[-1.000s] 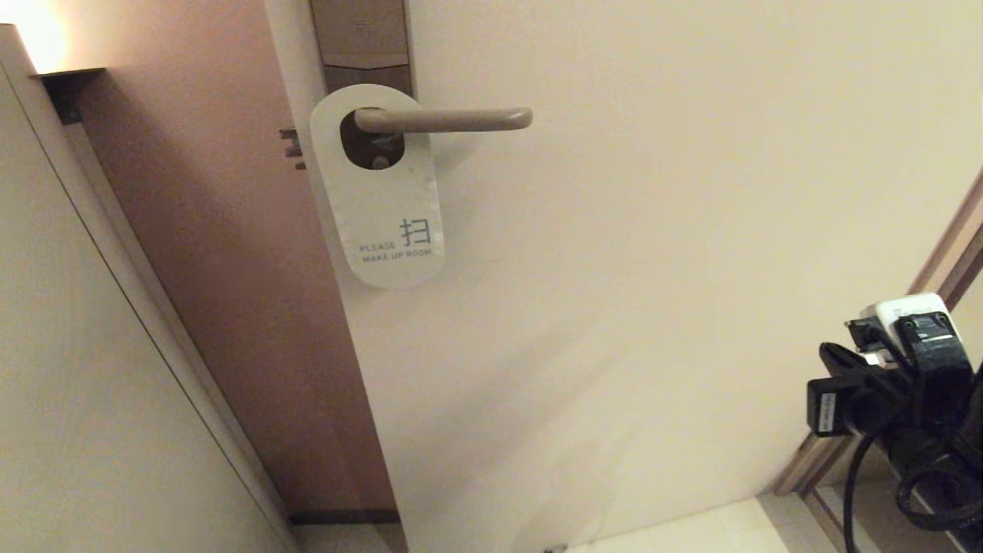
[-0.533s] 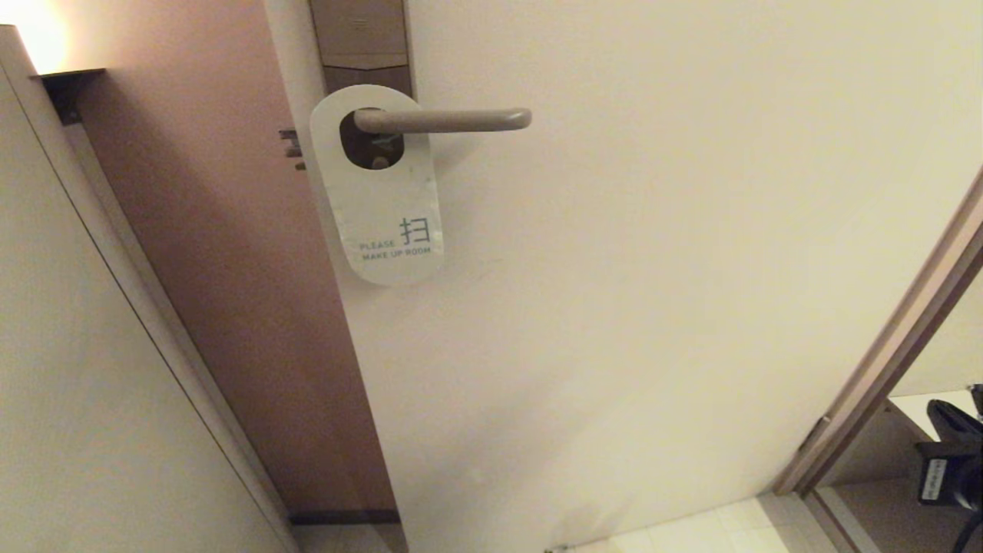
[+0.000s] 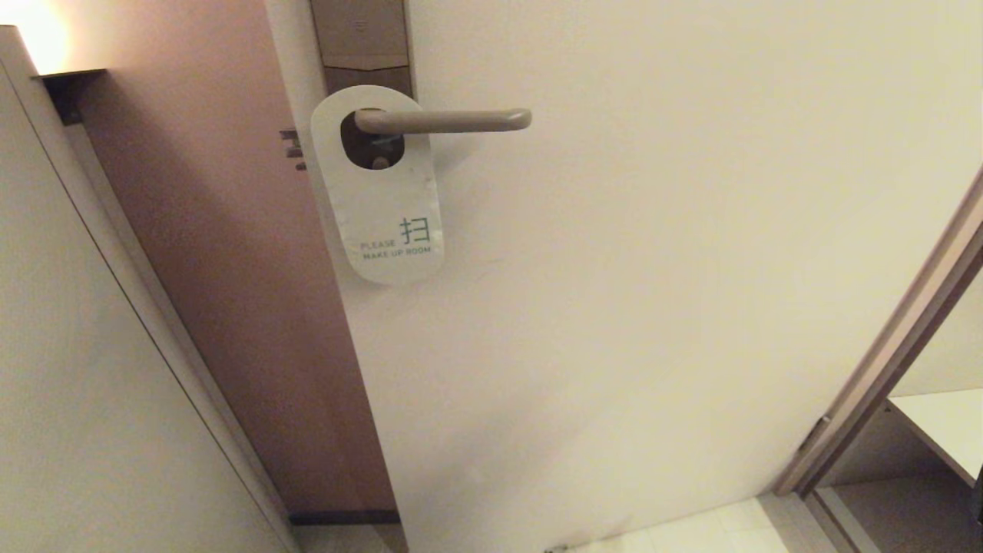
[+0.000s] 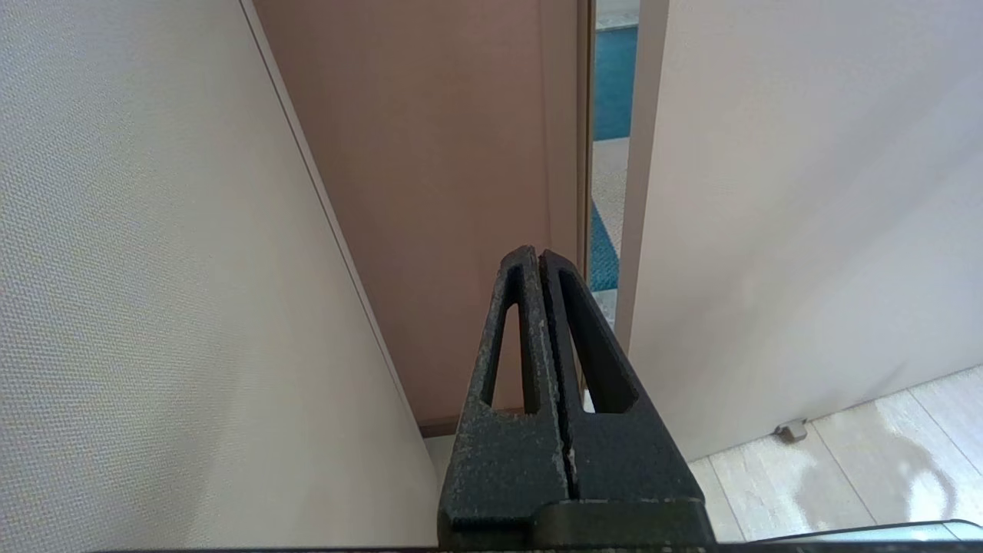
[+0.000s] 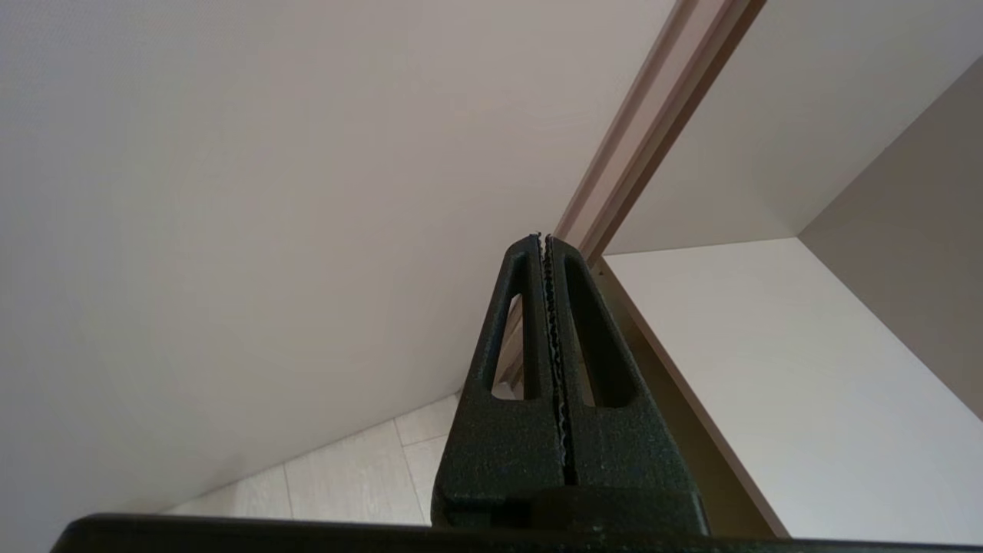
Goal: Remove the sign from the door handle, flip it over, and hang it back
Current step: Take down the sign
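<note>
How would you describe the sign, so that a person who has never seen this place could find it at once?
Start at the pale door and find the bronze door handle on its tall brownish lock plate. The sign hangs there, with the lever passing through its oval hole. It is the only white rounded card, printed "PLEASE MAKE UP ROOM".

The white, rounded door-hanger card with an oval hole (image 3: pixel 382 201), hanging from the slim beige-bronze bar lever (image 3: pixel 445 120), carries the only legible writing. Toward the card's lower end, at about five o'clock from the hole, stands a large teal Chinese character "扫". At about nine o'clock from that character begin two small teal lines, "PLEASE" over "MAKE UP ROOM".
</note>
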